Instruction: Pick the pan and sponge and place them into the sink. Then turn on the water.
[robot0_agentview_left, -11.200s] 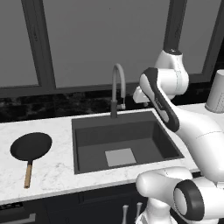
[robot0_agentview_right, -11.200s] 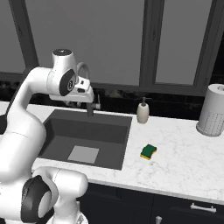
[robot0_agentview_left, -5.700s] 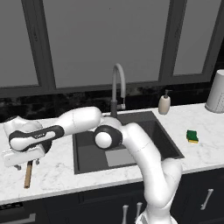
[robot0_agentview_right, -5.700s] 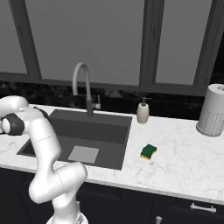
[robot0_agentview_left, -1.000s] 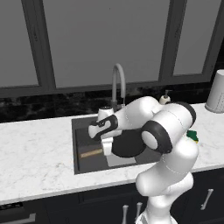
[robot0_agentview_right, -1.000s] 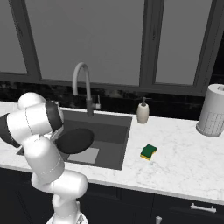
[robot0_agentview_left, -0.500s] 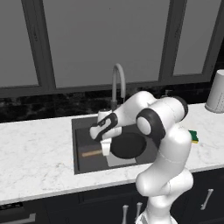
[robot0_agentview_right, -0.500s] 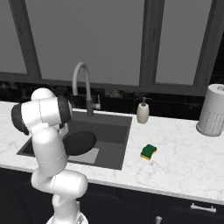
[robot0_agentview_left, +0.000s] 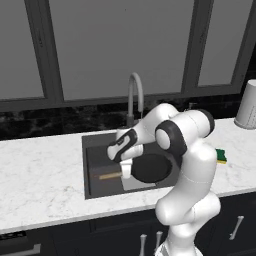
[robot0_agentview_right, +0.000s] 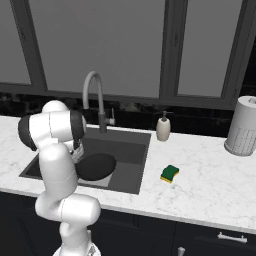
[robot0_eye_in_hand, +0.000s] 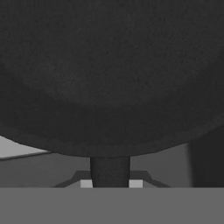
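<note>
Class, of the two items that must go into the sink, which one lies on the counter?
The sponge, green over yellow, lies on the white counter right of the sink; the pan hangs over the basin.

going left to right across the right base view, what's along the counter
pan in the sink → soap dispenser → sponge → paper towel roll

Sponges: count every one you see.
1. The sponge lies on the counter right of the sink, apart from it. Another could be hidden behind the arm.
</note>
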